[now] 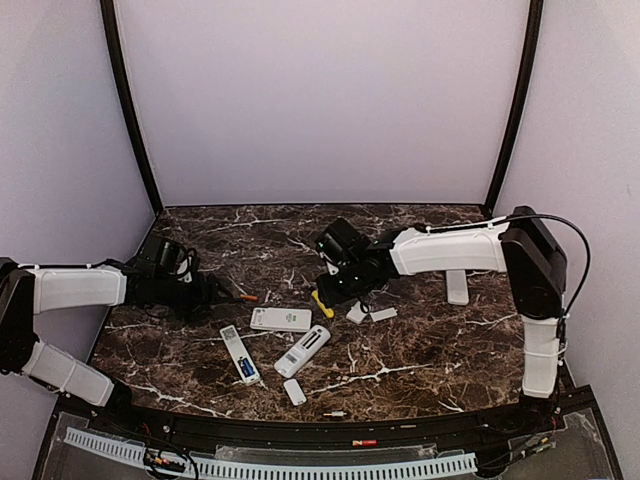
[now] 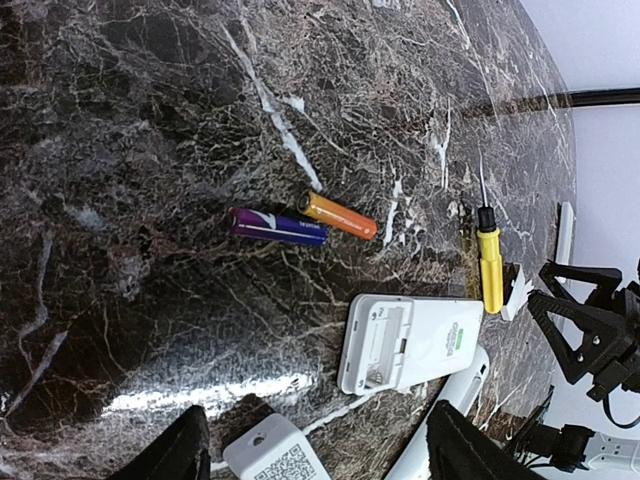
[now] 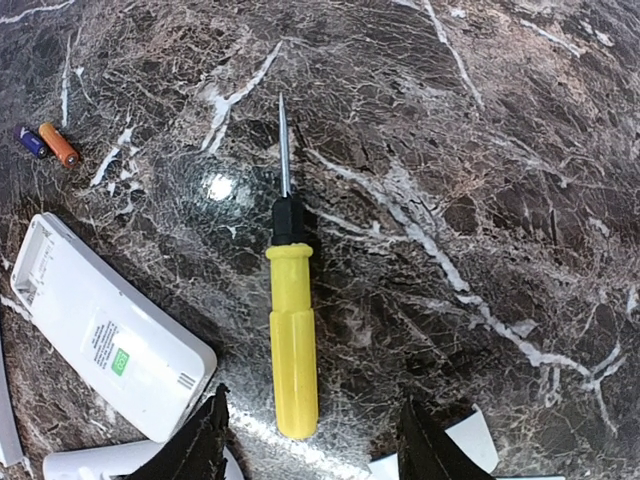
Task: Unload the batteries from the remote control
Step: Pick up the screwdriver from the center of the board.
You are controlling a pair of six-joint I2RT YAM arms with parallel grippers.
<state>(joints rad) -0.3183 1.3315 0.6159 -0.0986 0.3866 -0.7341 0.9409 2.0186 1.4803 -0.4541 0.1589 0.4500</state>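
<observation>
The right tool [image 3: 312, 400], jaws apart, straddled the yellow screwdriver [image 3: 292, 340] handle; the left tool [image 2: 315, 420] gaped empty. Two batteries [image 2: 340, 215] lay loose on the worktop [image 2: 120, 150]. The next move was probably to clamp that handle.

No full word or number can be read anywhere.

- White remote [image 2: 262, 447], left wrist view: a black QR code [image 2: 290, 462] is printed on its casing, cut off by the picture edge.
- Open-backed remote [image 3: 105, 322]: a small green label [image 3: 120, 361] with lines of fine grey print beside it, too small to read.
- Blue battery [image 2: 277, 226] on the worktop: a white marking, too blurred to read.
</observation>
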